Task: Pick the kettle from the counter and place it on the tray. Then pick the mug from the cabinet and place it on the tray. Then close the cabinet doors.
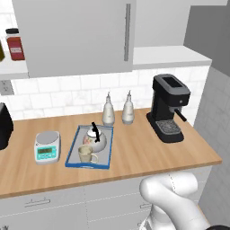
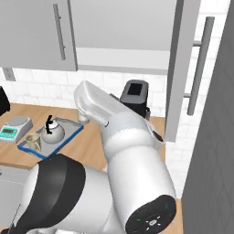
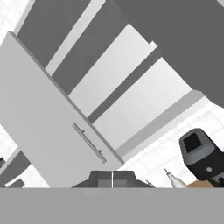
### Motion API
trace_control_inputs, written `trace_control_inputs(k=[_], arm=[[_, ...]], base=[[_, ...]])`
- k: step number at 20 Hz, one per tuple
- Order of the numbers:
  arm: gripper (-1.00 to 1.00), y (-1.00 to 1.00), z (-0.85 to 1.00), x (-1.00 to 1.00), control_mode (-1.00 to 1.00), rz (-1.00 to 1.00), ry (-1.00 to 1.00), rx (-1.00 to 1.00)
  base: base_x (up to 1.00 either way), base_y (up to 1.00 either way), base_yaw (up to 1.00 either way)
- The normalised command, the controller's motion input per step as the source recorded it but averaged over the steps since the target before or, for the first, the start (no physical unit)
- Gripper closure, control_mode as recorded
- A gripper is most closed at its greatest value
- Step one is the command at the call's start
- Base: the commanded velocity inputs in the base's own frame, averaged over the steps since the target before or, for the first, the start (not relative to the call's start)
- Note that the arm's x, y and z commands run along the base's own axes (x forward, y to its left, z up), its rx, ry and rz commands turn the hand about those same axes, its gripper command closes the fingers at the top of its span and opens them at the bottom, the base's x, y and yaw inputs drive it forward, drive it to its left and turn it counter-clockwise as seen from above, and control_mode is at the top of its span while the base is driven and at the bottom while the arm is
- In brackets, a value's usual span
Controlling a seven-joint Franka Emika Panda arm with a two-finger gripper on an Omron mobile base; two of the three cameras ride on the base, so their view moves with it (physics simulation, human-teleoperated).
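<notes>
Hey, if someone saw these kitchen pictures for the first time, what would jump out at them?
Probably the blue-rimmed tray on the wooden counter, carrying the kettle with the mug just in front of it. Next, the black coffee machine at the counter's right end, and above it the cabinet with one door swung open. The claw is shut, pointing up toward the cabinet.

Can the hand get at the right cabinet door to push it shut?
Probably yes. The right door stands open with nothing in front of it, beside the raised arm. The hand is shut and empty, facing the open cabinet.
</notes>
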Motion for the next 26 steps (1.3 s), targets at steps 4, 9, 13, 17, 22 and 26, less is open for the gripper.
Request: trace_control_inputs(k=[4, 9, 13, 17, 22, 26], arm=[[1.0, -0.36, 0.0, -0.18, -1.0, 0.0, 0.0, 0.28], [1.0, -0.28, -0.02, -0.13, -1.0, 0.0, -0.06, 0.31], [1.0, -0.31, -0.01, -0.07, -1.0, 0.0, -0.04, 0.36], [1.0, -0.31, -0.01, 0.0, -1.0, 0.0, -0.02, 0.32], [1.0, -0.21, -0.02, -0.15, -1.0, 0.0, -0.02, 0.07], [1.0, -0.36, 0.0, -0.17, -1.0, 0.0, 0.0, 0.12]], base=[[0.0, 0.0, 0.0], [0.0, 0.0, 0.0], [0.0, 0.0, 0.0], [0.0, 0.0, 0.0], [0.0, 0.0, 0.0], [0.0, 0.0, 0.0]])
